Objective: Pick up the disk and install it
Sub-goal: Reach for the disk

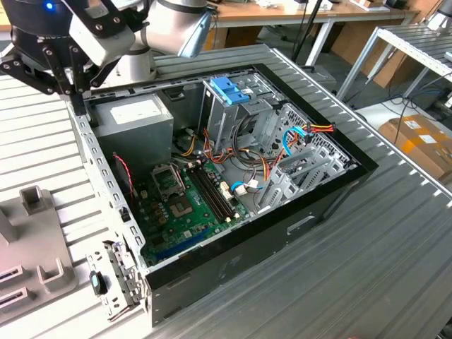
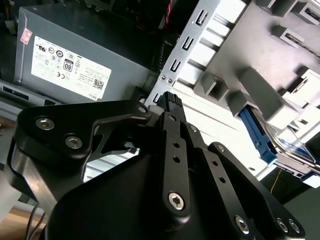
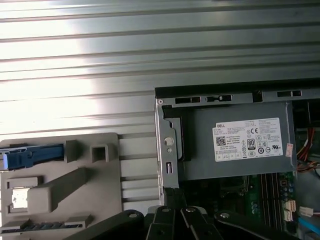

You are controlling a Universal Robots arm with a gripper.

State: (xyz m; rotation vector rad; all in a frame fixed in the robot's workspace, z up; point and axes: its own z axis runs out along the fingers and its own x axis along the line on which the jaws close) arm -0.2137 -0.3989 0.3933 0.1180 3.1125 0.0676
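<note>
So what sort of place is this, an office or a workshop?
Most likely a robotics lab or workshop: an opened computer case lies on a ribbed metal table, a robot arm is at its corner, and workbenches and a cardboard box sit behind.

Disk (image 3: 35, 155) cut by pic edge in first wrist view & partly behind grey fixture (image 2: 260, 92) in second wrist view

You're looking at a ribbed grey metal surface (image 1: 395, 244) that carries two things. The open black computer case (image 1: 282, 229) lies on its side across the middle. Just beside it, at the exterior view's left, a grey slotted holder (image 1: 39, 236) lies flat.
</note>
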